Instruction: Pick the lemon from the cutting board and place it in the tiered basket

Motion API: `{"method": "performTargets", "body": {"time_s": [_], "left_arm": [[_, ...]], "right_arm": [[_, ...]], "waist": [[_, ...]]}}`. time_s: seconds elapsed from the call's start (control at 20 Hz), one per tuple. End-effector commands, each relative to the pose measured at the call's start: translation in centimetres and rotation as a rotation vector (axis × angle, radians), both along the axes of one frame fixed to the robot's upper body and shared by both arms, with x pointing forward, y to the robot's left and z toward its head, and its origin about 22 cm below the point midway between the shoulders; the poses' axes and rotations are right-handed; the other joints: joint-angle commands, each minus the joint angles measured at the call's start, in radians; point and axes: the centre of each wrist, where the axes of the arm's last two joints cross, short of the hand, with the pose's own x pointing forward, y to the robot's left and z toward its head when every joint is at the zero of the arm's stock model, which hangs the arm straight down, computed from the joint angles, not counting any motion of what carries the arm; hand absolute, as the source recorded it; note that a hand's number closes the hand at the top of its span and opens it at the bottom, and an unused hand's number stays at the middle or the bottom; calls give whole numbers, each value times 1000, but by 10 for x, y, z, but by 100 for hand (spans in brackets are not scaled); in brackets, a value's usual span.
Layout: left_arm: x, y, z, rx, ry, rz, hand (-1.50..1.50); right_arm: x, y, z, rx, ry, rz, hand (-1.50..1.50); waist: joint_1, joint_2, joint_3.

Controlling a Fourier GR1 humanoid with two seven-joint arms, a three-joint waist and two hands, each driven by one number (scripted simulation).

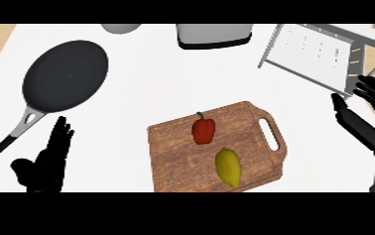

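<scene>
The lemon is lying on the cutting board, in its near-right part. That's left of the right hand, nearer the robot than it & well apart from it. Its long axis is running approx. near-to-far, tilting slightly: the far tip is leaning left, the near tip is pointing at the board's near edge, which is getting cut off at the bottom of the view. A red pepper is lying just beyond the lemon, stem pointing away from the robot, not touching it.

The right hand is resting open at the view's right edge, fingers up & relaxed, holding nothing, w/ its outer side getting cut off. The tiered basket is sitting just beyond & left of that hand, only partly in view, tiers hard to make out. Bare counter is lying btwn this hand and the board's handle side.

The left hand is resting open at lower left, fingers up, well left of the board. A frying pan is sitting beyond it, handle running toward the left edge. A grey boxy item & a grey rounded item are getting cut off at the far edge; can't tell what they are.
</scene>
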Motion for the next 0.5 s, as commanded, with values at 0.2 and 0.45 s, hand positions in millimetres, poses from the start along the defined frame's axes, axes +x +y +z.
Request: {"method": "performTargets", "body": {"time_s": [0.2, 0.45], "left_arm": [[-3, -39, -11, 9, 80, -77, 0], [8, -47, -13, 34, 84, -96, 0]], "right_arm": [[-90, 56, -15, 60, -190, -357, -150], [-147, 76, -9, -1, 122, -188, -150]], "waist": [[54, -5, 2], [78, 9, -4]]}}
